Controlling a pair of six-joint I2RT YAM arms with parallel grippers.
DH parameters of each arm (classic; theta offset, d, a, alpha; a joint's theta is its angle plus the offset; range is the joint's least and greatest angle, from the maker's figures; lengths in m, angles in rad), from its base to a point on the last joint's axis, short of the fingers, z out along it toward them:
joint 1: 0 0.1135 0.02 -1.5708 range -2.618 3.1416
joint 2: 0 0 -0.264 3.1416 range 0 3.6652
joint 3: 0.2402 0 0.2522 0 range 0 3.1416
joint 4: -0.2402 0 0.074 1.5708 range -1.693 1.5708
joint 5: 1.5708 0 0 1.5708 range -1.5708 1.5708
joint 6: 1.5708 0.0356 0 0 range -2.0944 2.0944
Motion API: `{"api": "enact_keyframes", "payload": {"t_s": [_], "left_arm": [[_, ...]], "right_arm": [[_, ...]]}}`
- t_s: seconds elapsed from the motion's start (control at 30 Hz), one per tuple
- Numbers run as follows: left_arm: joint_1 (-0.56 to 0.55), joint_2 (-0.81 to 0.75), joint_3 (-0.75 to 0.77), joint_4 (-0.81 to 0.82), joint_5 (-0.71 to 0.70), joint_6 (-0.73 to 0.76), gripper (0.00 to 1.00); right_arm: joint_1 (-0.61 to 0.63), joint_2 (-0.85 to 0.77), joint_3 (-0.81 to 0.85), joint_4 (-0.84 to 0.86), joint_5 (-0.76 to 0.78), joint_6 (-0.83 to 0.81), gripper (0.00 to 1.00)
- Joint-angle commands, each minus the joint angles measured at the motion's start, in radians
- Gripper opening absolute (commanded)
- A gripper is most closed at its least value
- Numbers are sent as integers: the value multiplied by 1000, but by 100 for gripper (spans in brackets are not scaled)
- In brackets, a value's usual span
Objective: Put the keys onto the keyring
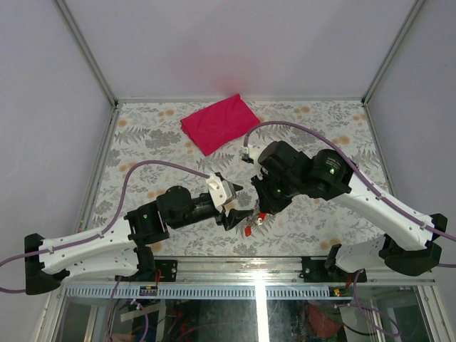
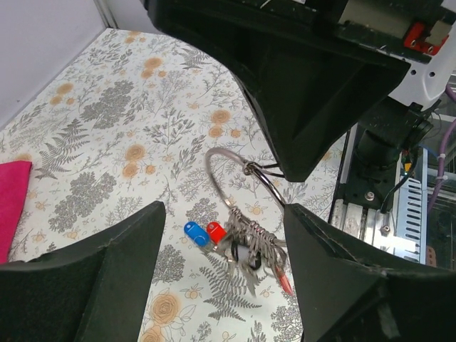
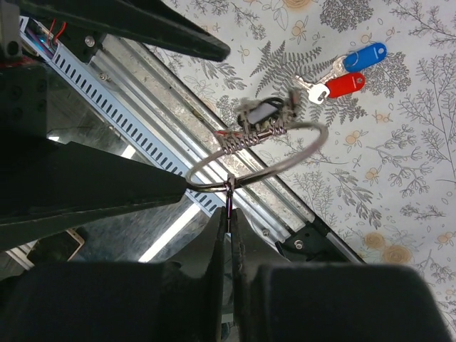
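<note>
Black fingers of the right gripper point(image 3: 229, 214) fill the foreground of its wrist view. They are pinched tight on the thin wire of the keyring point(image 3: 251, 127), holding the loop up with its bunch of small keys and pale tag strung on it. Whether the bunch's tips touch the table point(image 1: 142, 142) cannot be told, and any marking on the tag is too small to read.

Just beside the keyring, the left gripper point(image 2: 223, 214) has its jaws spread wide and grips nothing. In its wrist view one finger stands on either side of the bunch, clear of it.

Just beside the keyring's bunch, the red key point(image 3: 347, 83) and blue key point(image 3: 363, 55) lie side by side on the floral table cover. Their shafts point the same way, and neither is on the ring.

On the robot's side of the keyring, the table's near edge and metal rail point(image 3: 142, 92) run close by. On the far side of the keyring the tabletop lies open up to a folded magenta cloth point(image 1: 219, 122), well apart from it.
</note>
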State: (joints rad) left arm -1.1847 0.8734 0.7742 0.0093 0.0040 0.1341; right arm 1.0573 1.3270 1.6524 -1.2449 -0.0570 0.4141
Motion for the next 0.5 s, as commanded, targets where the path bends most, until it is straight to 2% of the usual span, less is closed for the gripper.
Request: {"api": "enact_keyframes", "payload": {"t_s": [0.0, 0.47], "left_arm": [[-13, 20, 11, 105, 21, 28, 68], [-22, -20, 6, 124, 8, -17, 68]], "right_arm": [[-11, 6, 48, 3, -46, 0, 0], [-14, 14, 33, -10, -1, 5, 0]]}}
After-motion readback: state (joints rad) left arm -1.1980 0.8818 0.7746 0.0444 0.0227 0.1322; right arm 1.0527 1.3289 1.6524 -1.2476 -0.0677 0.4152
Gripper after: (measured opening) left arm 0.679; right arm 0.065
